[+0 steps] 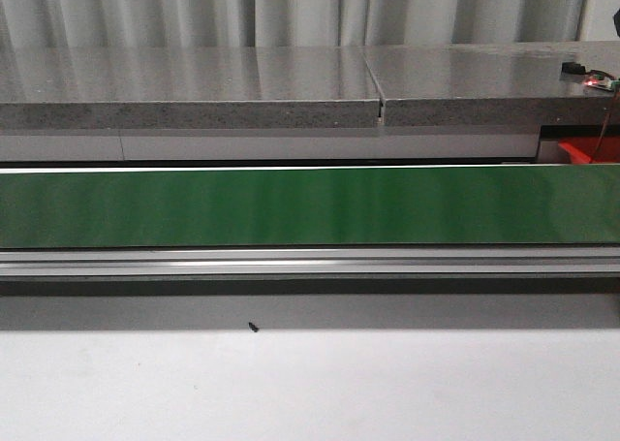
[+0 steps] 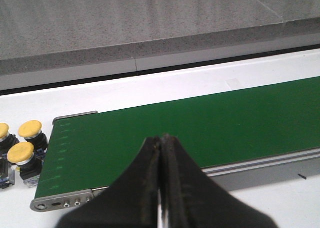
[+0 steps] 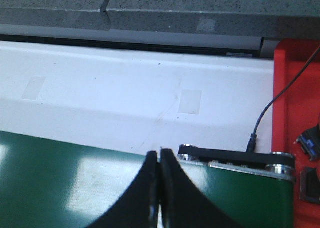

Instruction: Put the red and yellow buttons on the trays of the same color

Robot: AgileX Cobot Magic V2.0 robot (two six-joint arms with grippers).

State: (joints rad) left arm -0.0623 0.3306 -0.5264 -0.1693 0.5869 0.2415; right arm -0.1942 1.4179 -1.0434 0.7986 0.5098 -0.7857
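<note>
1. Nearest the front camera lies the white counter [image 1: 310,388], bare but for a small dark speck [image 1: 253,328] on it.
2. Beyond it a green conveyor belt [image 1: 310,206] runs across the whole front view, with a metal rail [image 1: 310,261] along its near edge and a grey stone ledge [image 1: 194,90] behind it.
3. The left gripper [image 2: 161,178] hangs over the near edge of the belt close to its end, jaws clenched together with nothing between them.
4. Three yellow buttons [image 2: 21,153] stand on the counter just beside that end of the belt, grouped close together, each with a dark base; one is cut off by the picture edge.
5. The right gripper [image 3: 159,188] hangs over the belt's other end, jaws likewise pressed shut and empty.
6. A red tray [image 3: 296,118] sits just past that end of the belt; dark parts lie in it, too cropped to identify, and a black cable [image 3: 272,105] crosses its edge.
</note>
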